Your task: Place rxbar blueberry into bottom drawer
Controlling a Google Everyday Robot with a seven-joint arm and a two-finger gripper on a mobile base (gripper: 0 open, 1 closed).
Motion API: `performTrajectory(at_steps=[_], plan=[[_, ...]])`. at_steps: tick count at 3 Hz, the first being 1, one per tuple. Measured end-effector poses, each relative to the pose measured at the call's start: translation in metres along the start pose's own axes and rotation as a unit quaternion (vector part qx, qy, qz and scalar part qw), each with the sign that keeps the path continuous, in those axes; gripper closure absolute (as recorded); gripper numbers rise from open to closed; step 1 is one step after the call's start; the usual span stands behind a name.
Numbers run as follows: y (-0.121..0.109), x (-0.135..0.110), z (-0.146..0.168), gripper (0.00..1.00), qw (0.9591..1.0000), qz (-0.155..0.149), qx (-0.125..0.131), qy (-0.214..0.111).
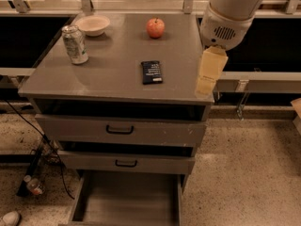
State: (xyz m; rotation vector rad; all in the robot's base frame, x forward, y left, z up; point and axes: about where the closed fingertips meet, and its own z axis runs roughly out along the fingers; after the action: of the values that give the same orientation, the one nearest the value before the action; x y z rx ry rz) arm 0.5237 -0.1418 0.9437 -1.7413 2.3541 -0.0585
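Observation:
The rxbar blueberry (151,72), a flat dark navy bar with pale text, lies on the grey cabinet top (108,84), near its middle. The bottom drawer (124,200) is pulled out below, its grey interior bare. My gripper (207,83) hangs from the white arm at the top right. It is over the cabinet's right edge, to the right of the bar and apart from it. It holds nothing that I can see.
A silver-green can (75,44) and a white bowl (92,24) stand at the back left of the cabinet top. A red apple (155,28) sits at the back middle. Two upper drawers with black handles (119,130) are closed. Cables and a bottle (34,185) lie on the floor at left.

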Motion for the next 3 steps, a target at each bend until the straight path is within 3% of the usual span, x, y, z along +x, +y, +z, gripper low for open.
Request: performTrajectory(at_steps=[1, 2, 3], plan=[[-0.01, -0.0015, 0.0074, 0.0, 0.9995, 0.027, -0.006, 0.016], [-0.0139, -0.0053, 0.0089, 0.0, 0.9995, 0.03, -0.001, 0.011], [-0.0183, -0.0098, 0.014, 0.0, 0.9977, 0.044, 0.018, 0.048]])
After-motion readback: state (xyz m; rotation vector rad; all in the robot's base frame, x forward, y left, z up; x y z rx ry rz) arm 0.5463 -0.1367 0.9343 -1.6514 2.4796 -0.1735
